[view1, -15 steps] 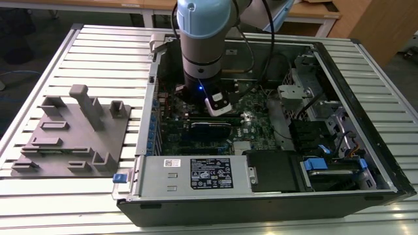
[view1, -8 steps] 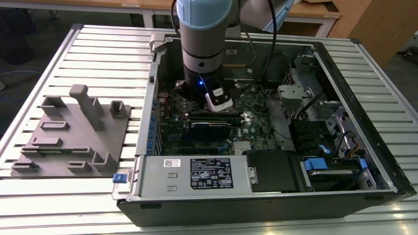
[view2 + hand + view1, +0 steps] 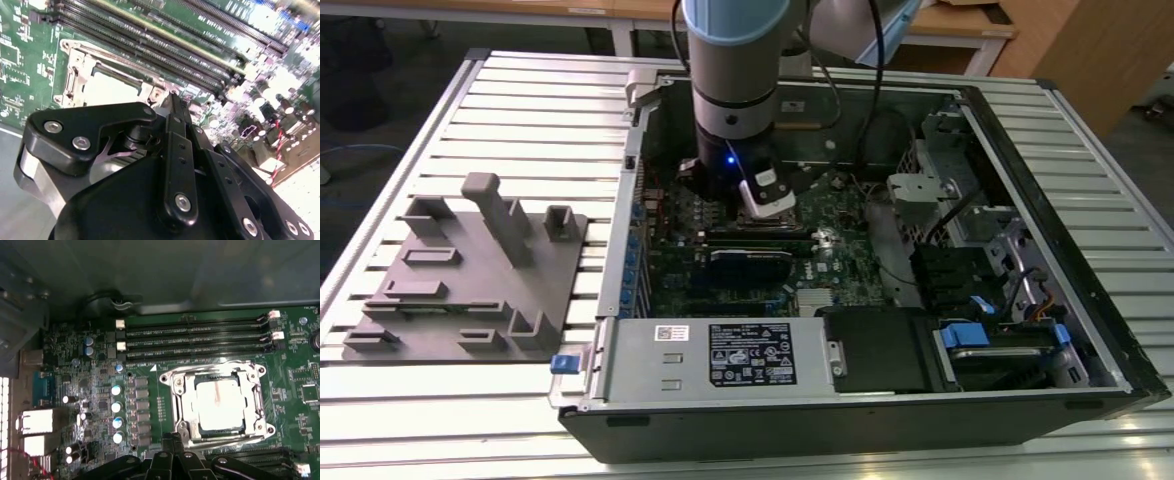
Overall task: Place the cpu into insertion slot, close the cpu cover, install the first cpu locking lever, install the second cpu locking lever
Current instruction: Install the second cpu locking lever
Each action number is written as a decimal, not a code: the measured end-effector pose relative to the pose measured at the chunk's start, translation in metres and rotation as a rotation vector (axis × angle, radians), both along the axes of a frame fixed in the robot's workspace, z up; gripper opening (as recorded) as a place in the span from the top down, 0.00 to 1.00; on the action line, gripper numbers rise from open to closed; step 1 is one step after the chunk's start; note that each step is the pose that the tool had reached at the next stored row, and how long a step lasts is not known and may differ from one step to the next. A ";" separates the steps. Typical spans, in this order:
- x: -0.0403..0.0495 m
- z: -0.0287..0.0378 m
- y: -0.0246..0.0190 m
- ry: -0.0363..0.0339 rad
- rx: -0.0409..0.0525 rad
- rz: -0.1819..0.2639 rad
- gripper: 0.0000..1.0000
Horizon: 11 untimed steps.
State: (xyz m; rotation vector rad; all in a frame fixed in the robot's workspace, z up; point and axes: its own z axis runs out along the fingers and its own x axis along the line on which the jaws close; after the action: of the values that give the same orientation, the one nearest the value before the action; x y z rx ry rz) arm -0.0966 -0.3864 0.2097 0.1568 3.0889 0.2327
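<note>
Support surface: slatted metal table (image 3: 520, 100).
On it: open computer case (image 3: 854, 420) (lying on its side), grey moulded fixture block (image 3: 460, 290) just beside it, at the exterior view's left.

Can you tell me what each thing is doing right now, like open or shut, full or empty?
cpu: sitting in the insertion slot.
cpu cover: lying down flat around the chip.
gripper: shut, holding nothing, tips at the slot's edge.
memory slots: one filled, the others empty.
computer case: open, side panel off.
</note>
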 end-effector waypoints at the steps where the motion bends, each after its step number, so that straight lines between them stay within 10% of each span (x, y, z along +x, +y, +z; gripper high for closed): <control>1: 0.0009 0.0000 0.0017 0.0000 -0.0030 -0.001 0.90; 11: 0.0221 -0.0015 0.0123 -0.0001 -0.0276 -0.002 0.90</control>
State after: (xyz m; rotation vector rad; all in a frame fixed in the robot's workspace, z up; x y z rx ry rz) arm -0.0745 -0.3742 0.2082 0.1591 3.0901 0.1900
